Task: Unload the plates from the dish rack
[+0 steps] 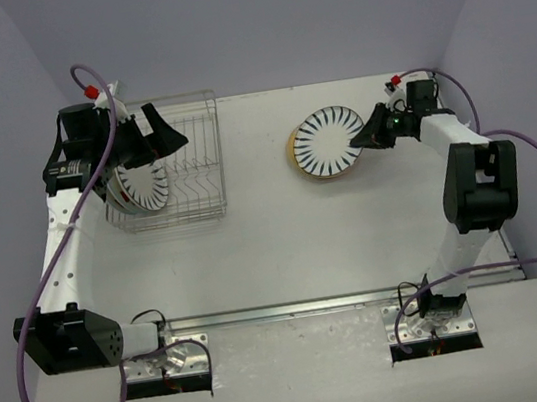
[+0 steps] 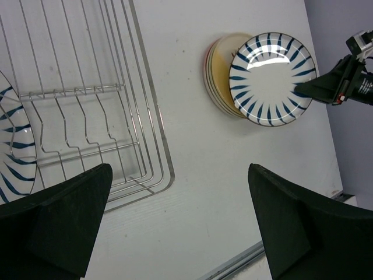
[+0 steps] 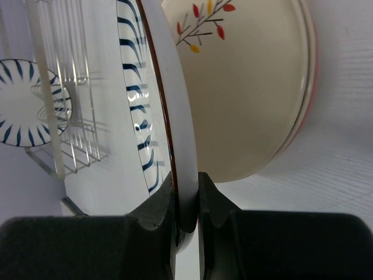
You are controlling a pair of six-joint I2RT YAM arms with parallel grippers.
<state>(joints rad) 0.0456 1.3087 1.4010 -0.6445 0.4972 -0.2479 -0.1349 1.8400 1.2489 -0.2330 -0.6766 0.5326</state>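
Note:
The dish rack (image 1: 192, 162) stands at the back left, with one white plate with dark radial stripes (image 1: 143, 184) upright at its left end. My left gripper (image 1: 160, 136) is open and empty above the rack; in the left wrist view (image 2: 179, 169) its jaws stand wide apart over the table beside the rack (image 2: 87, 116). My right gripper (image 1: 374, 130) is shut on the rim of a second striped plate (image 1: 330, 141) and holds it tilted over a stack of plates (image 1: 299, 161). In the right wrist view (image 3: 186, 195) the tan sprig plate (image 3: 245, 87) tops the stack.
A pink-rimmed plate (image 3: 312, 76) lies under the tan one. The table's back edge meets the wall just behind the rack and the stack. The metal rail (image 1: 295, 308) runs along the near edge between the arm bases.

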